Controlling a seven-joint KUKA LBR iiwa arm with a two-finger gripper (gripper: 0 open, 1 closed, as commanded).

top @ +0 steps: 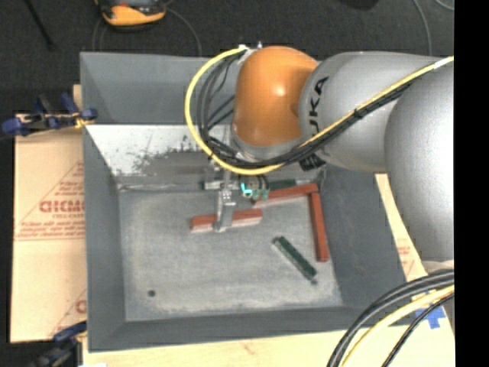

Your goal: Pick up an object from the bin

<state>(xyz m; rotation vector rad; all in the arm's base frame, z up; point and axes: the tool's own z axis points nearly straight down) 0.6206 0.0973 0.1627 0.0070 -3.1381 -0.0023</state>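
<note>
My gripper [223,217] hangs below the orange wrist cover, in the middle of the bin. It is down on the middle of a short flat red-brown bar [246,219] that lies nearly level across the bin floor. The bar's two ends stick out to the left and right of the gripper. To the right lies a red-brown L-shaped piece [318,228], its long leg running toward the front. A dark green stick [295,258] lies slantwise just right of the bar and nearer the front.
A small dark speck [150,293] sits on the floor near the front left corner. The arm and its cables cover the back right part of the bin. Bare grey floor spreads to the left and front of the gripper.
</note>
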